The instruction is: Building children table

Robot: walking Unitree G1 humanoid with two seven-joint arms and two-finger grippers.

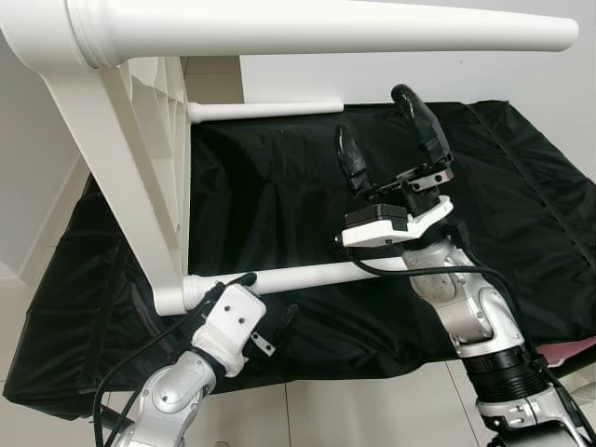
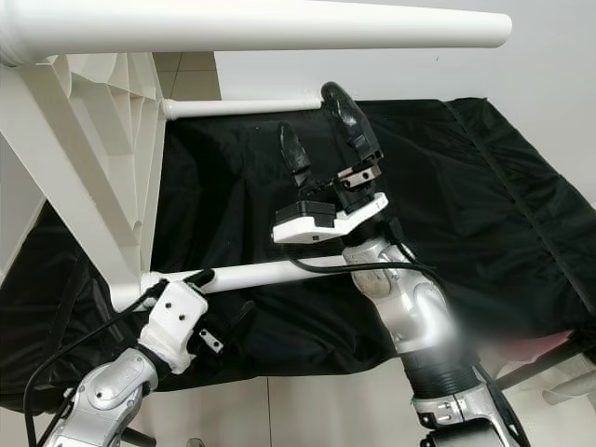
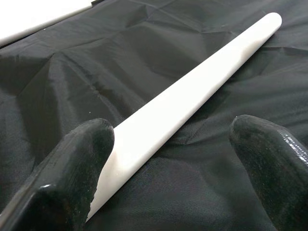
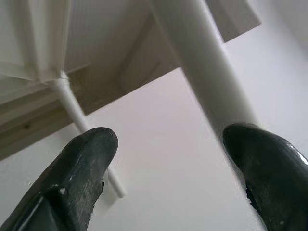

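A white children's table lies on its side on a black cloth (image 1: 279, 186), its ribbed top panel (image 1: 140, 168) standing on edge at the left. Three round white legs stick out to the right: an upper leg (image 1: 326, 28), a far leg (image 1: 265, 110) and a lower leg (image 1: 307, 277) just above the cloth. My left gripper (image 1: 265, 298) is open at the lower leg's base, one finger above it and one below. In the left wrist view the leg (image 3: 192, 91) runs between the fingers (image 3: 82, 159). My right gripper (image 1: 386, 140) is open, pointing up under the upper leg (image 4: 207, 72), holding nothing.
The black cloth covers a low surface that ends near my arms, with pale floor tiles (image 1: 354, 410) in front. A white wall (image 1: 28, 168) rises at the left. A pink object (image 1: 577, 349) shows at the lower right edge.
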